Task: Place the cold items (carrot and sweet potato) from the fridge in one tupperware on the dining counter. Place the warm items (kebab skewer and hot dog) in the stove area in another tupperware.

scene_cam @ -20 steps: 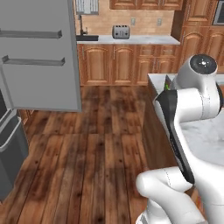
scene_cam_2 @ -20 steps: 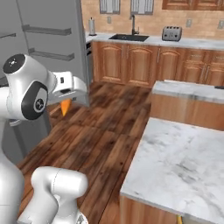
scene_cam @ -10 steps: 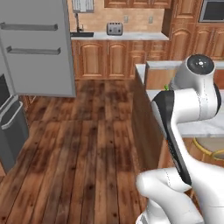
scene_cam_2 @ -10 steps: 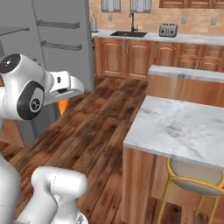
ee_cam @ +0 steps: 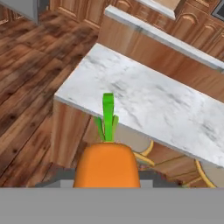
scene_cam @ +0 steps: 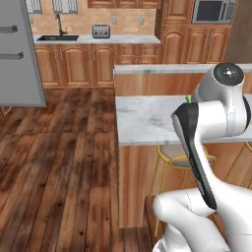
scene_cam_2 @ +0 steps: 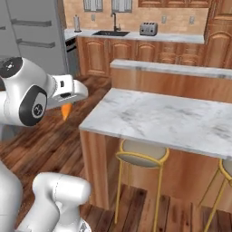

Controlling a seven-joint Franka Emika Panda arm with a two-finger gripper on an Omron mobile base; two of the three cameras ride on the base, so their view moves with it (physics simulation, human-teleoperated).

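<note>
One carrot (ee_cam: 106, 162) clamped in end effector, orange body and green top plain in hand view, orange tip (scene_cam_2: 66, 110) alone poking below wrist in right base view, held in air off marble table (scene_cam_2: 172, 118) corner, forearm level; no legible writing.

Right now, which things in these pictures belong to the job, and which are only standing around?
Belong to the job:
- carrot, held in the hand, its green top pointing toward the counter
- dining counter, the marble top ahead
- fridge, the grey doors at the left

Only standing around:
- toaster
- sink
- microwave
- stools under the counter
</note>
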